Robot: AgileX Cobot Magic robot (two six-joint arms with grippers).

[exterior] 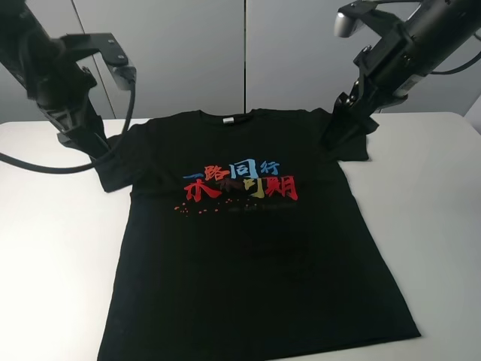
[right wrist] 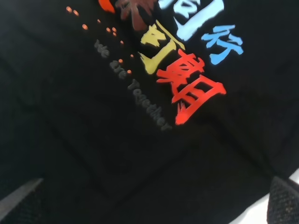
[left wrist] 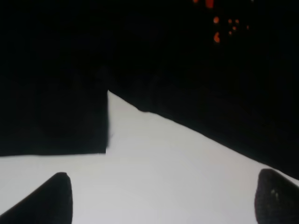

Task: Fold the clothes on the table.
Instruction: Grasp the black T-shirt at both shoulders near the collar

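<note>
The black T-shirt (exterior: 248, 256) lies flat, chest up, on the white table (exterior: 52, 248), with red, blue and yellow characters (exterior: 240, 180) across the chest. My left gripper (exterior: 84, 141) is raised above the shirt's left sleeve. In the left wrist view it (left wrist: 163, 205) is open over bare table (left wrist: 154, 154), just beside the sleeve and side seam (left wrist: 187, 60). My right gripper (exterior: 347, 126) is raised above the right sleeve. In the right wrist view it (right wrist: 154, 212) is open above black fabric (right wrist: 93, 140), with the print (right wrist: 187, 88) ahead.
Grey wall panels (exterior: 240, 53) stand behind the table's far edge. A black cable (exterior: 45, 167) loops from the left arm over the table's left side. The shirt's hem reaches the near edge of the view.
</note>
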